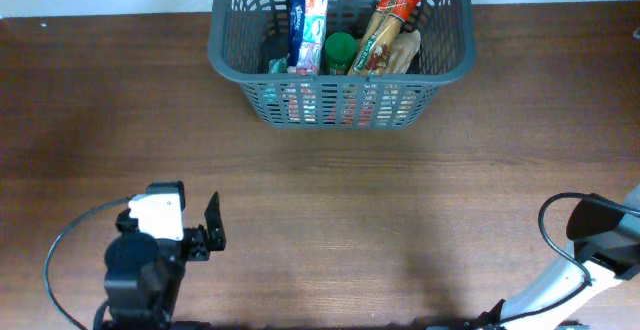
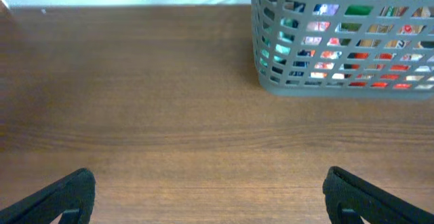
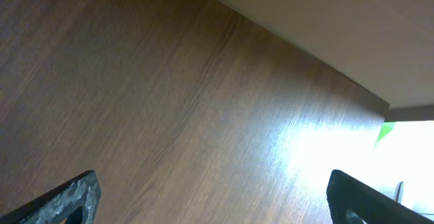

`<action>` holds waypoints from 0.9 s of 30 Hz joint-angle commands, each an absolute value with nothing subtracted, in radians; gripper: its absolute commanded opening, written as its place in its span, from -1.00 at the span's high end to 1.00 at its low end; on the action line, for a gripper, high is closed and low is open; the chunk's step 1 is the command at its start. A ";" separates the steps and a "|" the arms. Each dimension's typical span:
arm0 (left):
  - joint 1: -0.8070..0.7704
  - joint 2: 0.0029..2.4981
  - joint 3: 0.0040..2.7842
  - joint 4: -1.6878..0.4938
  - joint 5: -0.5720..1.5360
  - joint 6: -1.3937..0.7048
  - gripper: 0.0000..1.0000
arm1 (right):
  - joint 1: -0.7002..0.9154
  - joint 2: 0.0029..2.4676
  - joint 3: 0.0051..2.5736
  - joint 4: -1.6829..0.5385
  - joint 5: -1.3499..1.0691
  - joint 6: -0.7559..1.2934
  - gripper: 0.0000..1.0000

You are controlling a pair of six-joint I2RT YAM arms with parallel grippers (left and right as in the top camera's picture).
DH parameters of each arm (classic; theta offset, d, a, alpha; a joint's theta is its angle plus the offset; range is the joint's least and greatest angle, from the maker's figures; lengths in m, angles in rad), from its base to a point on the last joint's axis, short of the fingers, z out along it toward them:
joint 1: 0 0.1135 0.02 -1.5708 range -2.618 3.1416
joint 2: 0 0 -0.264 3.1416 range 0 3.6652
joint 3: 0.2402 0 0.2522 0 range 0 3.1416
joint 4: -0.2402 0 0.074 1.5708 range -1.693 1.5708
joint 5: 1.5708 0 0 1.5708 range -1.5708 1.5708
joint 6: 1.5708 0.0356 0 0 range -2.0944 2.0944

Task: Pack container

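The container (image 1: pixel 228 62), a dark grey lattice basket, stands at the far middle of the table. Inside it are a blue and red box (image 1: pixel 307 22), a green-capped bottle (image 1: pixel 340 50) and an orange-red packet (image 1: pixel 386 25). In the left wrist view the container (image 2: pixel 271 81) is ahead to the right, with its coloured contents showing through the slots. My left gripper (image 2: pixel 207 193) is open over bare wood, well short of the container. My right gripper (image 3: pixel 213 197) is also open and empty over bare table. From overhead, the left gripper (image 1: pixel 175 205) is at the near left.
The brown wooden table (image 1: pixel 420 200) stretches between the arms and the basket. The right arm (image 1: pixel 600 235) and its cable sit at the near right corner. The right wrist view shows the table's edge (image 3: pixel 305 54) and a pale wall beyond.
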State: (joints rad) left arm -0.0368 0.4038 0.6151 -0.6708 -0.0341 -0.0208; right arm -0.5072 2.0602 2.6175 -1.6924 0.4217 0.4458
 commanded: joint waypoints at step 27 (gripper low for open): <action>0.010 0.010 0.165 -0.088 0.064 0.015 -0.99 | -0.511 2.062 2.616 -1.698 0.438 0.454 -0.98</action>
State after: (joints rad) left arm 0.0036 0.0341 0.1967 -0.1146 0.0471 0.0074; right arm -0.5072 2.0602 2.6175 -1.6924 0.4217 0.4454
